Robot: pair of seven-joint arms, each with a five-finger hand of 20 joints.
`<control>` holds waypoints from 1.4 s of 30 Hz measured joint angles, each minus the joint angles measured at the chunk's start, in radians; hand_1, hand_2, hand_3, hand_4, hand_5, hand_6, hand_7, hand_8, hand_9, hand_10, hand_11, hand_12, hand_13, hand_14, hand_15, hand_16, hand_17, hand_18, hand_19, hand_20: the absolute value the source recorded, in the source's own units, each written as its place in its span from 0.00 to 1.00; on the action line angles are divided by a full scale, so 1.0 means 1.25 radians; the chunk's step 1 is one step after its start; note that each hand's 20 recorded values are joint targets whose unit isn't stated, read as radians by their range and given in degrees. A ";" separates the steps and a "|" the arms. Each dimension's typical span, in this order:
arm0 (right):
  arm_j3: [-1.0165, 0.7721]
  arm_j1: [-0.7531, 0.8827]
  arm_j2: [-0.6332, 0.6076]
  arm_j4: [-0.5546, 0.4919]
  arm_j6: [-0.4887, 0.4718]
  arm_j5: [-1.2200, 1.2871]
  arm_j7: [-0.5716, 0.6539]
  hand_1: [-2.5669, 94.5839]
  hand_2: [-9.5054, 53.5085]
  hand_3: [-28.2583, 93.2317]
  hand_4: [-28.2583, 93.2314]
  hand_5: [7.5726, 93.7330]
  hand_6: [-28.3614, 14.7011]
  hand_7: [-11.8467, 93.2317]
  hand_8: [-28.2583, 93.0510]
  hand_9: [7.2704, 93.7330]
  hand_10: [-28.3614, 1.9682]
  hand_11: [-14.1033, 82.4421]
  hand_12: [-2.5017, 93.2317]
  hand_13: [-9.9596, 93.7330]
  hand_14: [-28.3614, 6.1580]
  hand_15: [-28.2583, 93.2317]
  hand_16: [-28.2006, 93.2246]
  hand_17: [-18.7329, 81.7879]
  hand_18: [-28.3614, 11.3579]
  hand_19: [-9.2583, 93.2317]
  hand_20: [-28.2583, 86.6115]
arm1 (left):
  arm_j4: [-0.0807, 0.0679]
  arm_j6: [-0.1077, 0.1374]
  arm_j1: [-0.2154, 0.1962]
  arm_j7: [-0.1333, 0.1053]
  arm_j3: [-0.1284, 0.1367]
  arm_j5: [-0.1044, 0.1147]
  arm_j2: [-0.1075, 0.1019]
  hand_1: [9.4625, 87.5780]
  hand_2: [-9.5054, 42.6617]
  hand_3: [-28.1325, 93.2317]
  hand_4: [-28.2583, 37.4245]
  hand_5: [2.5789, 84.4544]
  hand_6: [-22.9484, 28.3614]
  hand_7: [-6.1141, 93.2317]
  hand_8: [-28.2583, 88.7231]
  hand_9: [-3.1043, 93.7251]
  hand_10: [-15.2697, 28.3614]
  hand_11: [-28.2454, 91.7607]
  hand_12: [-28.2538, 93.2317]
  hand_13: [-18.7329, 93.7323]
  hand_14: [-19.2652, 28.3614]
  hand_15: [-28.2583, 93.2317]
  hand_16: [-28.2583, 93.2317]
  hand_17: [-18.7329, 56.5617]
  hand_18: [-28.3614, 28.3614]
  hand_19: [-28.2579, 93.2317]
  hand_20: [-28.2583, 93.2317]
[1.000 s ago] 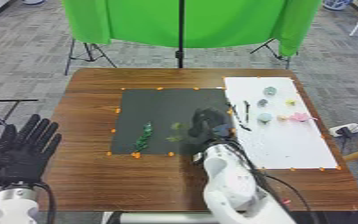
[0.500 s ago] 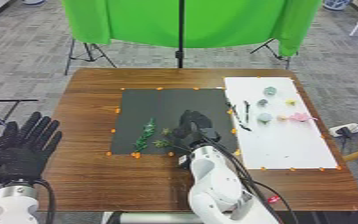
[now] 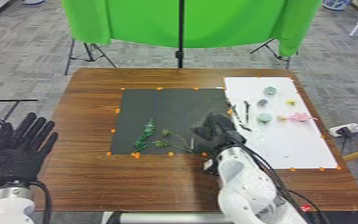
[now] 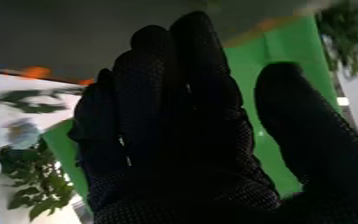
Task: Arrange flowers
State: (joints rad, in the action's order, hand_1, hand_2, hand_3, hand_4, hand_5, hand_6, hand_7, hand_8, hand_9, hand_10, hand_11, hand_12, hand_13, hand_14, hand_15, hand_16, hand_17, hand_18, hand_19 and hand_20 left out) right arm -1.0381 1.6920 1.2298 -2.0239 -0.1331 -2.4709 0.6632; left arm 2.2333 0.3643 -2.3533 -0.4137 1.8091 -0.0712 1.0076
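In the head view my right hand (image 3: 216, 131) is over the right edge of the black mat (image 3: 171, 105), beside the white mat (image 3: 291, 150). Its fingers are straight and hold nothing, as the hand (image 4: 184, 125) in the right wrist view confirms. A dark green leafy sprig (image 3: 145, 135) lies on the black mat, with thin-stemmed yellowish-green sprigs (image 3: 162, 143) to its right. On the white mat lie a pink flower (image 3: 301, 117), blue-green blooms (image 3: 264, 117), a small yellow flower (image 3: 290, 102) and dark stems (image 3: 246, 111). My left hand (image 3: 15, 155) is open beyond the table's left edge.
Orange markers line both mats on the brown wooden table (image 3: 87, 185). Behind the table hangs a green cloth (image 3: 238, 25) on stands. A small red part of the right arm shows near the table's front edge, by the arm's cable.
My right hand has moved away from the yellowish-green sprigs, now toward the white mat. Their thin stems, earlier partly under the hand, lie uncovered. The left hand has barely shifted.
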 measured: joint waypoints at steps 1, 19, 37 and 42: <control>0.000 0.007 -0.004 0.003 -0.001 -0.003 -0.001 0.32 0.35 0.88 0.06 0.84 0.49 0.34 0.15 0.69 0.17 0.49 0.27 0.59 0.16 0.83 0.45 0.46 0.04 0.94 0.58 | 0.000 0.000 0.000 0.000 0.000 0.000 0.000 0.21 0.44 0.85 0.00 0.51 0.63 0.19 0.15 0.43 0.68 0.40 0.31 0.44 0.69 0.42 0.21 0.17 0.74 0.50 0.33; 0.062 -0.014 0.076 0.029 -0.073 0.002 -0.028 0.31 0.34 0.88 0.07 0.83 0.48 0.31 0.15 0.69 0.17 0.47 0.27 0.59 0.16 0.83 0.45 0.45 0.04 0.93 0.59 | -0.008 -0.001 0.015 0.014 -0.005 0.016 0.003 0.21 0.44 0.85 0.00 0.51 0.63 0.19 0.15 0.43 0.68 0.40 0.31 0.44 0.69 0.42 0.20 0.17 0.73 0.50 0.33; 0.046 0.016 0.042 -0.009 0.032 0.035 -0.012 0.33 0.19 0.87 0.07 0.79 0.48 0.33 0.15 0.71 0.19 0.43 0.25 0.62 0.18 0.82 0.44 0.47 0.03 0.93 0.59 | -0.006 -0.004 0.000 0.007 0.003 0.021 0.015 0.20 0.44 0.85 0.00 0.51 0.63 0.19 0.15 0.43 0.68 0.40 0.31 0.44 0.69 0.42 0.20 0.17 0.73 0.50 0.33; -0.040 0.009 0.010 0.004 0.133 -0.006 0.009 0.37 0.10 0.86 0.07 0.76 0.48 0.29 0.15 0.71 0.21 0.43 0.25 0.62 0.20 0.83 0.45 0.47 0.03 0.95 0.59 | -0.004 -0.004 -0.012 -0.003 0.004 0.024 0.020 0.20 0.45 0.85 0.00 0.51 0.63 0.19 0.15 0.43 0.68 0.40 0.31 0.44 0.69 0.42 0.20 0.17 0.73 0.50 0.33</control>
State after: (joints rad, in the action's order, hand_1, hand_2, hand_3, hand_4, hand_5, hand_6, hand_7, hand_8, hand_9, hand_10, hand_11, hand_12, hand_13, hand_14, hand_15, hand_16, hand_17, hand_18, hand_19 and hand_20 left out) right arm -1.0879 1.7031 1.2418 -2.0189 0.0328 -2.4781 0.6749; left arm 2.2284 0.3591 -2.3679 -0.4171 1.8142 -0.0411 1.0330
